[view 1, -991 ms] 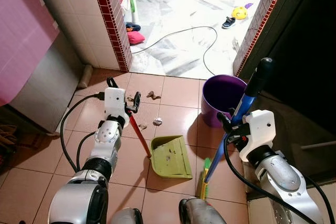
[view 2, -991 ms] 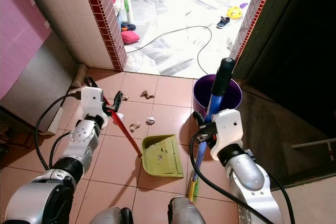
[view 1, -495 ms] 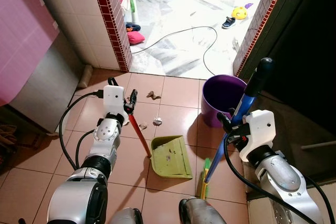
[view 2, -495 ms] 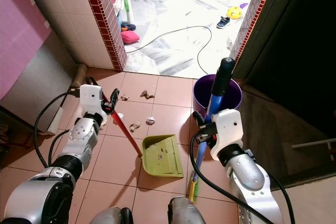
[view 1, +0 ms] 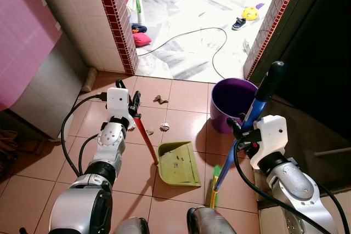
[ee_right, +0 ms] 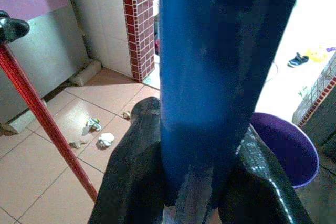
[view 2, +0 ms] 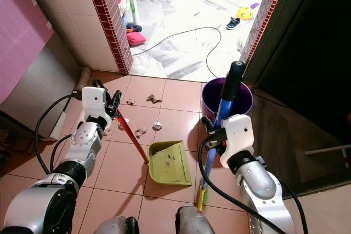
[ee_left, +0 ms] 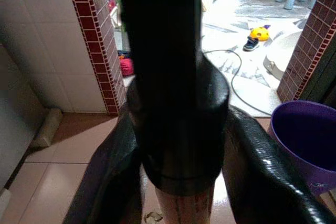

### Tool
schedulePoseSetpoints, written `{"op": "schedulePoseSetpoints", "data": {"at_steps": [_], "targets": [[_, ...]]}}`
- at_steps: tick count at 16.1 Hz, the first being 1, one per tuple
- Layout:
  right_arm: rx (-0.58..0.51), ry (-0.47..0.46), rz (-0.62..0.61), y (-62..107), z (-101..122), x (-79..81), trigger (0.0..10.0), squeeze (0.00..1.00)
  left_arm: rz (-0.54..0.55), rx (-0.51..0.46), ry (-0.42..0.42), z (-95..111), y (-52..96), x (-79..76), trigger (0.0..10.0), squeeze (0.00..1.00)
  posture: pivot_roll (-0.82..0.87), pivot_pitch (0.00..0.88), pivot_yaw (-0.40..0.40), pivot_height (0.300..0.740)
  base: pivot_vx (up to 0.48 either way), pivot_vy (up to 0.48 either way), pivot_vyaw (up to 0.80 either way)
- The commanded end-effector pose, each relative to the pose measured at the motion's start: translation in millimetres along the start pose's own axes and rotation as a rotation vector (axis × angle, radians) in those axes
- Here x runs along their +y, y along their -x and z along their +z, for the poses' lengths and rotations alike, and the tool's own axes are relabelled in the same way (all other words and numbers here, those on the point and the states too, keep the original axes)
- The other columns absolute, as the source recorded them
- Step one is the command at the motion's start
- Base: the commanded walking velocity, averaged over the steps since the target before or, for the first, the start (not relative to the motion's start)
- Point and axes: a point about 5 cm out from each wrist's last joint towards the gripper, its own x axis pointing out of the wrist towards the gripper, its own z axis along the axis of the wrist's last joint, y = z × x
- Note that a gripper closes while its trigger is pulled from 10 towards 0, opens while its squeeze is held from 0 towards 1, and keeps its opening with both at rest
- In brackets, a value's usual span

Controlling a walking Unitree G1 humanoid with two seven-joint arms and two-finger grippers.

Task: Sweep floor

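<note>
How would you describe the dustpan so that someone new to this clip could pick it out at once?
Start at the purple bucket by the doorway, then drop towards the robot across the terracotta floor tiles. The dustpan lies flat there, beside the broom held in the right gripper. It is the only yellow-green thing on the tiles, a scoop on a slanted red handle held by the left gripper.

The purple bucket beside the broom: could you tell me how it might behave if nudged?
The purple bucket looks like thin plastic and seems empty, so probably light. It would likely slide on the smooth floor tiles. Taller than wide, it might tip if pushed near its rim.
</note>
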Motion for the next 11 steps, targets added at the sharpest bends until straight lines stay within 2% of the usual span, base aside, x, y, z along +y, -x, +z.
{"op": "schedulePoseSetpoints", "data": {"at_steps": [1,11], "targets": [[-0.023,0.014,0.001,-0.2,4.0,-1.4,10.0,0.00,0.003,-0.005,-0.007,1.5,-0.7,3.3,0.0,0.00,-0.34,0.117,0.033,0.740,0.000,0.000,0.00],[-0.038,0.019,0.001,-6.9,4.6,-2.0,10.0,0.00,0.005,-0.008,-0.005,3.3,-2.1,4.4,0.0,0.00,-0.33,0.092,0.036,0.740,0.000,0.000,0.00]]}}
